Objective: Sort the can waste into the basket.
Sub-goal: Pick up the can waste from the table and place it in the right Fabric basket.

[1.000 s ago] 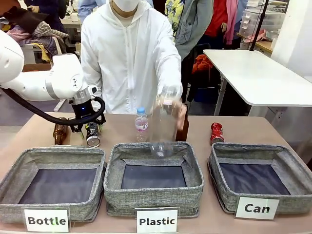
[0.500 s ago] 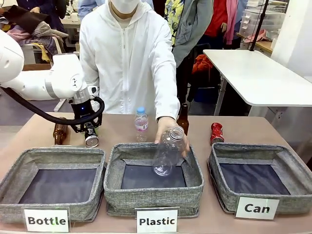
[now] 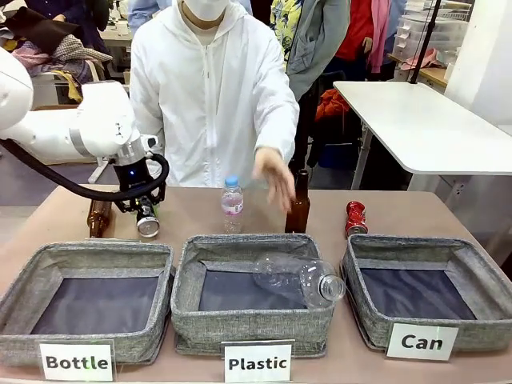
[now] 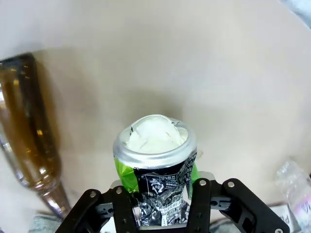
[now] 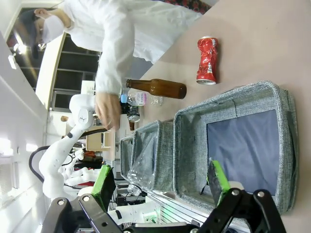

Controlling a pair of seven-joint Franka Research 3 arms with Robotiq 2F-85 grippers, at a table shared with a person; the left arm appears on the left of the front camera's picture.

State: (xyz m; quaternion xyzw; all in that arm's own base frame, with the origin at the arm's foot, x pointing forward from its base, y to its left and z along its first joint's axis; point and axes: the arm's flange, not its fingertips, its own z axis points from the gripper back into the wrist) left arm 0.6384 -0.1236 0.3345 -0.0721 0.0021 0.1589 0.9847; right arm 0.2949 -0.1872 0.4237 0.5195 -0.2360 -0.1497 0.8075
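Observation:
My left gripper (image 3: 146, 213) is shut on the black-and-grey can (image 3: 148, 222), holding it low over the table's far left beside a lying brown bottle (image 3: 99, 216). In the left wrist view the can (image 4: 155, 162) stands between my gripper's (image 4: 160, 206) fingers, silver end facing the camera. The crushed red can (image 3: 355, 218) lies behind the basket labelled "Can" (image 3: 416, 243) at the right. In the right wrist view my right gripper (image 5: 160, 187) is open over that basket (image 5: 228, 97), with the red can (image 5: 206, 60) beyond it.
A clear plastic bottle (image 3: 300, 280) lies in the middle "Plastic" basket (image 3: 240, 316). The "Bottle" basket (image 3: 80, 254) sits at the left. A small water bottle (image 3: 232, 204) and an upright brown bottle (image 3: 299, 206) stand behind the middle basket, under the person's raised hand (image 3: 274, 176).
The person dropped the clear bottle into the Plastic basket and drew the hand back up. My left gripper has shifted slightly up and left with the can.

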